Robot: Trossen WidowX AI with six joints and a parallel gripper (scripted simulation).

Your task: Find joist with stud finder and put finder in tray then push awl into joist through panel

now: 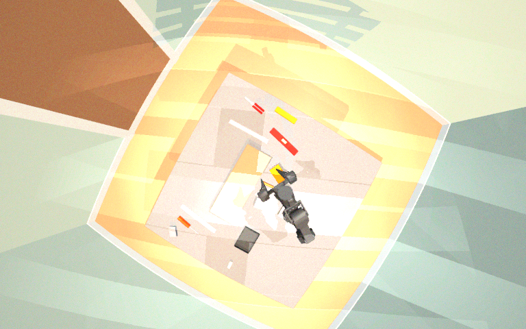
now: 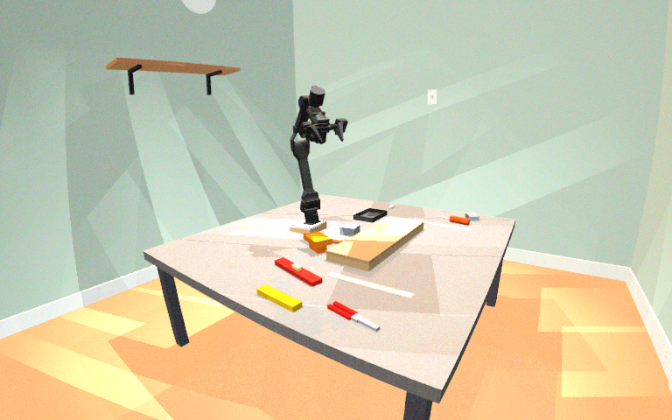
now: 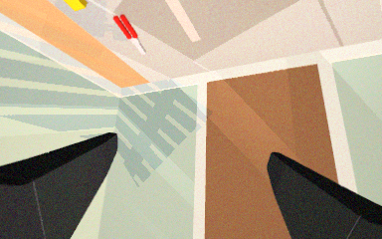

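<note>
My gripper (image 1: 269, 175) (image 2: 331, 141) (image 3: 194, 150) is open and empty, raised high above the table. An orange block with a yellow top (image 1: 277, 171) (image 2: 318, 240), apparently the stud finder, sits by the arm's base beside the wooden floor panel (image 1: 229, 195) (image 2: 391, 237). The black tray (image 1: 246, 239) (image 2: 370, 214) lies beyond the panel and holds nothing visible. An orange-handled tool with a thin shaft (image 1: 183, 221) (image 2: 459, 220), possibly the awl, lies near the far edge. No joist shows. A thin orange piece (image 1: 267, 184) (image 2: 337, 241) lies between block and panel; its kind is unclear.
A red bar with a pale centre (image 1: 277, 134) (image 2: 304, 275), a yellow bar (image 1: 285, 115) (image 2: 278, 297) and a red-handled tool (image 1: 258, 107) (image 2: 345, 311) (image 3: 123, 27) lie on one side. White strips (image 1: 248, 131) (image 2: 371, 284) flank the panel. A grey block (image 2: 349, 229) sits near the base.
</note>
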